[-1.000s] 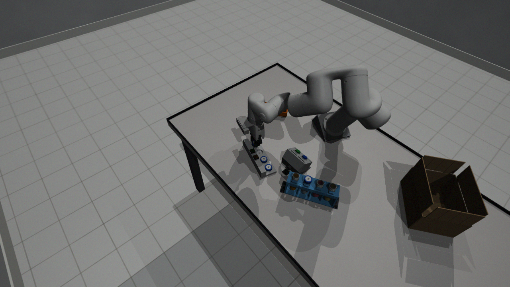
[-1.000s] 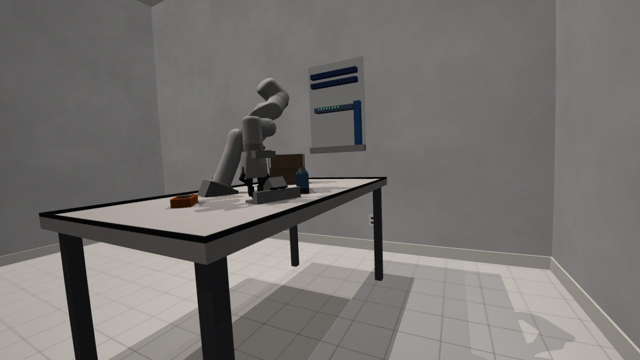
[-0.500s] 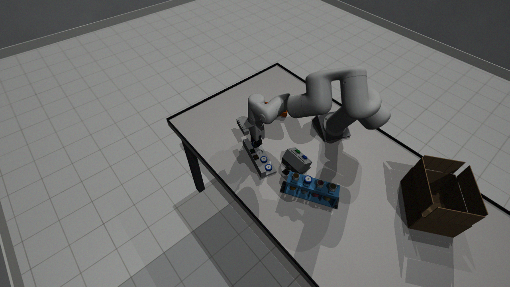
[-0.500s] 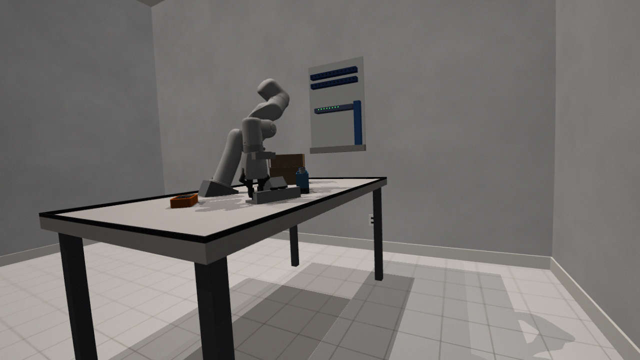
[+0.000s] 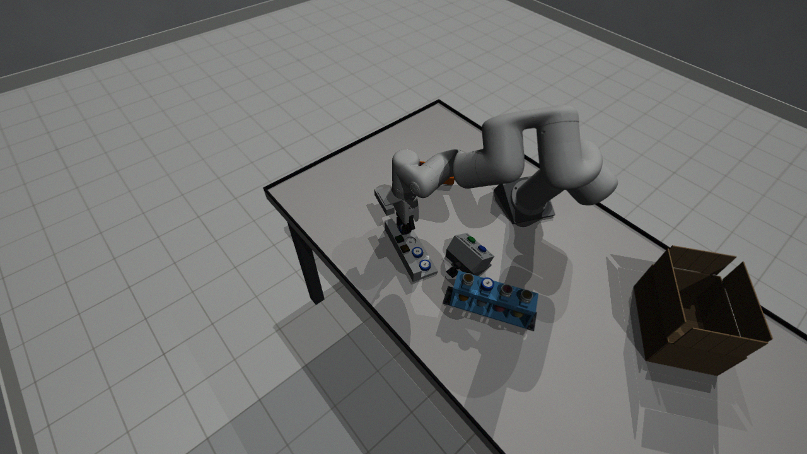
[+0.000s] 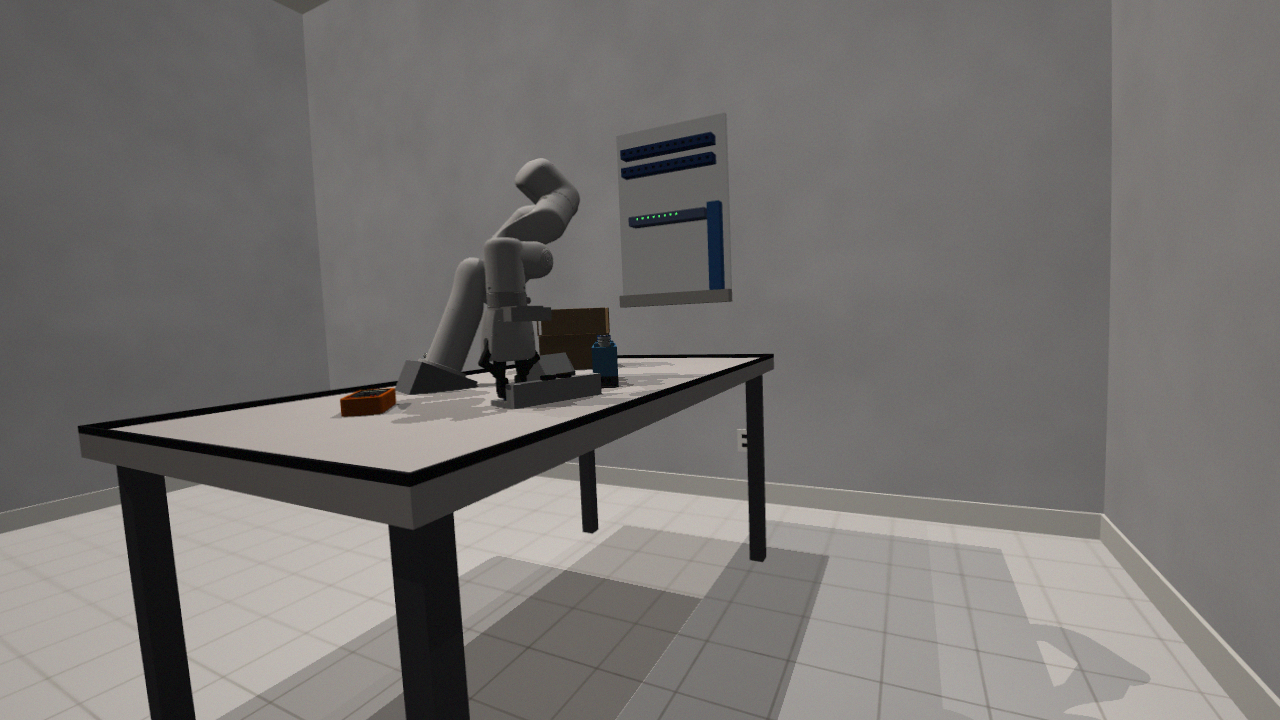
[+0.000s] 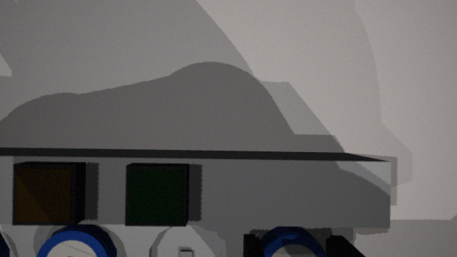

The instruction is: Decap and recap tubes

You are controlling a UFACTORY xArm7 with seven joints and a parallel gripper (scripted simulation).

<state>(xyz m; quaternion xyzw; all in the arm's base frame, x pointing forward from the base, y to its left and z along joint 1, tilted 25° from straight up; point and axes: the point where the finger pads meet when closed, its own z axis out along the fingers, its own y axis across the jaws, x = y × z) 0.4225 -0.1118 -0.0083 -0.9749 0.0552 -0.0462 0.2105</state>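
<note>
Closest to the wrist cam, the black two-finger gripper [image 7: 290, 246] sits partway closed around a small round blue-rimmed screw cap [image 7: 285, 233], with a dark finger [image 7: 251, 246] on either side of it. It looks like it's right over the end nest of the grey cap tray [image 7: 285, 193]. Going by the order, that's probably nest 4, though no number is readable there. Next along is an empty round nest [image 7: 178, 244], then another blue cap [image 7: 76, 239] already parked. Behind those on the tray wall are the dark amber square lamp [image 7: 46, 193] and the dark green square lamp [image 7: 157, 194], both unlit, so CYCLE probably hasn't been pressed yet. Past that there's only the pale table top [image 7: 410, 71] with the arm's shadow on it. The cap is likely light, stiff plastic with a slick side wall. The best grip is square across the rim, kept level, since a tilted release could leave it cocked in the nest rather than flat and mouth down.
</note>
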